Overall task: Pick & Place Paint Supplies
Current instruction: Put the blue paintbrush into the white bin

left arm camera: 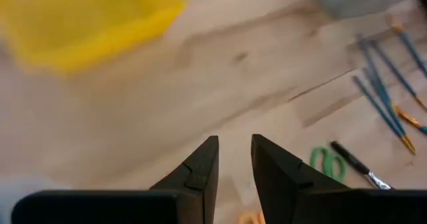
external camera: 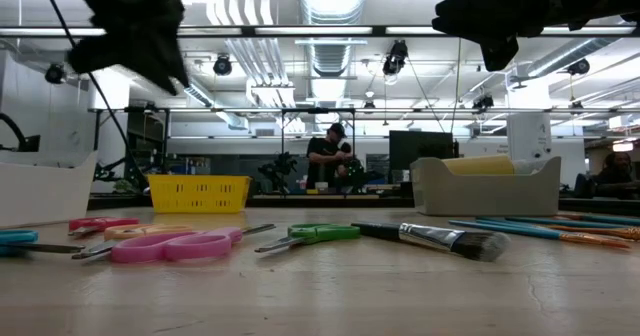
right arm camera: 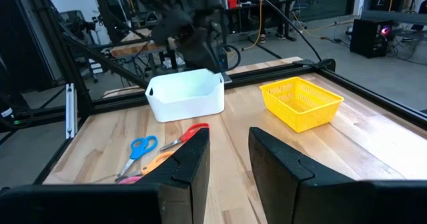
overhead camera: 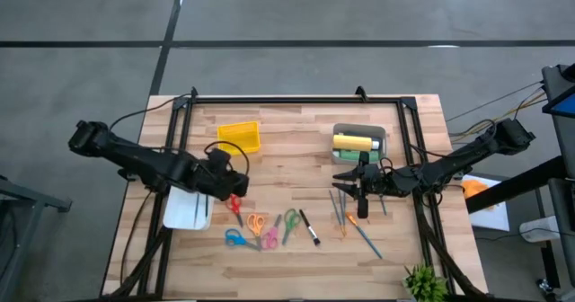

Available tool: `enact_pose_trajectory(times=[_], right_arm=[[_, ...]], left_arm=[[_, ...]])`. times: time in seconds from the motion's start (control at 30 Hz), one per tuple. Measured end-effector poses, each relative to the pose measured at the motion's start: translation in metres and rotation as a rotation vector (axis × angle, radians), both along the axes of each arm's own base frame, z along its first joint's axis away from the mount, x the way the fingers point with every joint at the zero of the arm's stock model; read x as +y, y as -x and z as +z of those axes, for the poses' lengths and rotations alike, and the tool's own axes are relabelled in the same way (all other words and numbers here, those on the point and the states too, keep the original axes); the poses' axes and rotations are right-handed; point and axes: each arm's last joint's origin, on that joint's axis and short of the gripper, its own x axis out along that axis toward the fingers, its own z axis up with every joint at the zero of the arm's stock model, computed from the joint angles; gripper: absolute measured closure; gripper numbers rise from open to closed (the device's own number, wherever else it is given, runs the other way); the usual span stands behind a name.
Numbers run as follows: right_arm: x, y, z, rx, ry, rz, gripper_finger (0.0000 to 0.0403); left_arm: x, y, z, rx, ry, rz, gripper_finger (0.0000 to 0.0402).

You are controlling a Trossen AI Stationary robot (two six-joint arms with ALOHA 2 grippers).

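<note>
Yellow paint bottle (overhead camera: 353, 143) in grey bin (overhead camera: 380, 133): label unreadable

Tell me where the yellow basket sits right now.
High view: the yellow basket sits on the table's left half toward the far edge, just beyond the left claw, with the grey bin off to its right.

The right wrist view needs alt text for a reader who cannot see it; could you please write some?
The right gripper, open and empty, hangs over a wooden table. Ahead stand a white bin and a yellow basket, with red scissors and blue scissors lying near the bin. The left arm hangs behind the bin.
</note>
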Motion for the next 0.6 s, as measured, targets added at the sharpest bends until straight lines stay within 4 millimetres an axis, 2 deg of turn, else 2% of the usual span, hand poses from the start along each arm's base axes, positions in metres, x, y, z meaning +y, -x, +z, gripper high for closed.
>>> enact_pose_trajectory(times=[0.2,0.27,0.4,0.6], right_arm=[[0.0,0.0,0.0,0.0,0.0,0.0,0.0301],[0.0,0.0,0.0,0.0,0.0,0.0,0.0301],[0.0,0.0,0.0,0.0,0.0,0.0,0.0301],[0.0,0.0,0.0,0.0,0.0,0.0,0.0301]], left_arm=[[-0.003,-0.027,-0.001,0.072,-0.472,-0.317,0.0309],[-0.005,-0.037,-0.002,0.1,-0.575,-0.391,0.0309],[-0.008,-0.049,-0.004,0.081,-0.645,-0.446,0.0309],[-0.008,-0.053,-0.002,0.05,-0.646,-0.436,0.0309]])
